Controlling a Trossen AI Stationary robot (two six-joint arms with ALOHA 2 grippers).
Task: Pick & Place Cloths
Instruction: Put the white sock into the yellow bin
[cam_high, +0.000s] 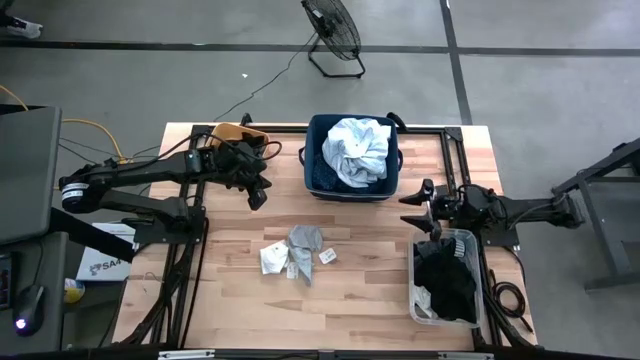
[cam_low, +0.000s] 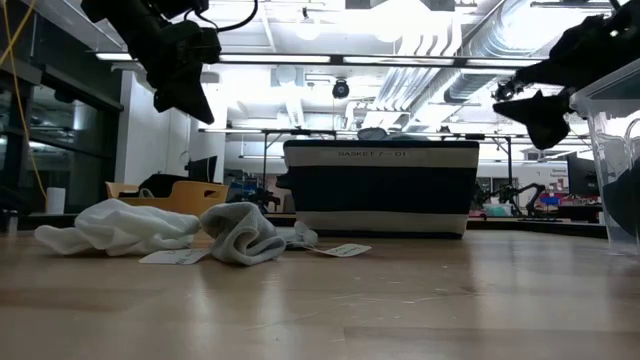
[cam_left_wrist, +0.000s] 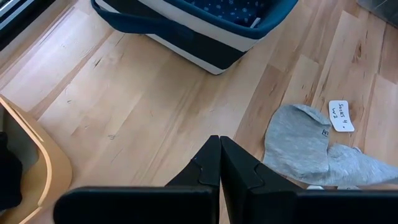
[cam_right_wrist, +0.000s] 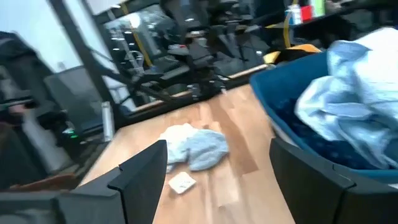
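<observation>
Currently: my right gripper (cam_high: 417, 208) is hovering partly open beside the bin (cam_high: 318, 178); my left gripper (cam_high: 257, 197) is hanging closed, empty, near the socks (cam_high: 303, 242).

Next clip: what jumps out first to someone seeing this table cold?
The navy bin at the table's far middle, heaped with a pale blue-white shirt. In front of it, mid-table, a small huddle of grey socks and white pieces with paper tags. On the right, a clear tub of black pieces; the right gripper hangs open between bin and tub, while the left gripper is shut and empty left of the bin.
</observation>
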